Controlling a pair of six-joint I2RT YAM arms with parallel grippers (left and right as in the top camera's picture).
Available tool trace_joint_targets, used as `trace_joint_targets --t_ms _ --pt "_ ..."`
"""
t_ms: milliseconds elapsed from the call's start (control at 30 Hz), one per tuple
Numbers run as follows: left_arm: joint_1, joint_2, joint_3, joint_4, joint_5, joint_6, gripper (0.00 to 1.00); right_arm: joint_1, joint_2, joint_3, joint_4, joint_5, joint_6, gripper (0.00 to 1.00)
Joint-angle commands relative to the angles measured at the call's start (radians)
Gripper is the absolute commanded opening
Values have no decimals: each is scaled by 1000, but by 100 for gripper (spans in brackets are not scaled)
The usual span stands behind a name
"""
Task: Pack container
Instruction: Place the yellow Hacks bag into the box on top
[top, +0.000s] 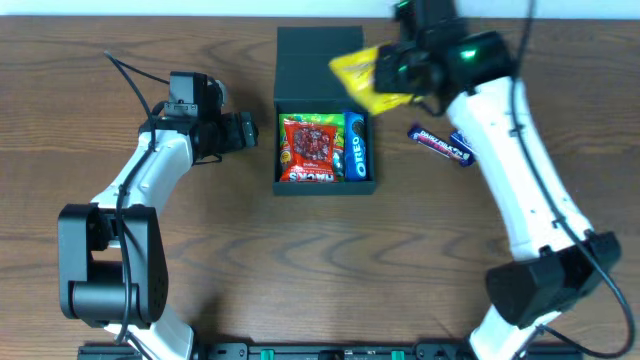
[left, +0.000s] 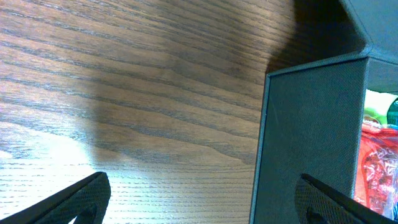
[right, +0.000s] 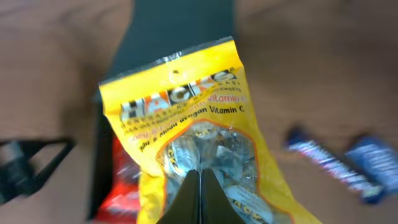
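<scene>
The dark teal container lies open at the table's middle, its flap lid folded back. Inside are a red snack packet and a blue Oreo pack. My right gripper is shut on a yellow Hacks sweets bag and holds it above the container's far right part; the bag fills the right wrist view, fingers pinched on it. My left gripper is open just left of the container; the left wrist view shows its outer wall between the fingertips.
Two dark blue candy bars lie on the wood table right of the container, also in the right wrist view. The arm bases stand at the near edge, left and right.
</scene>
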Motion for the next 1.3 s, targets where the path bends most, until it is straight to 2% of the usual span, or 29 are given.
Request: trace_joint_targets --t_ms 0,167,267,533,767,800,833,867,933,1000,1033,1067,1200,1267 --pt "3 -19 21 -3 -10 22 95 81 17 0 -3 -28 121 2" --pt "3 -19 21 -8 -10 22 95 198 98 0 -4 103 243 1" --pt "3 -19 21 -17 -10 23 95 245 169 0 4 114 303 2" --pt "3 -19 21 -43 -10 34 95 322 357 0 28 158 315 1" --pt "3 -19 21 -78 -10 67 95 322 371 0 22 151 314 2" --pt "3 -19 21 -78 -10 67 95 320 370 0 20 151 313 11" --pt "3 -19 21 -78 -10 67 95 318 363 1 19 151 302 32" --pt "3 -19 21 -78 -10 67 95 313 351 2 19 151 280 49" --pt "3 -19 21 -78 -10 67 95 299 311 3 19 151 243 74" --pt "3 -19 21 -78 -10 67 95 283 260 3 21 156 232 90" --pt "3 -19 21 -78 -10 67 95 268 219 3 29 159 231 95" --pt "3 -19 21 -77 -10 67 95 257 198 3 38 160 224 96" --pt "3 -19 21 -77 -10 71 95 188 136 3 68 222 131 87" --pt "3 -19 21 -77 -10 70 95 134 135 3 68 253 108 92"
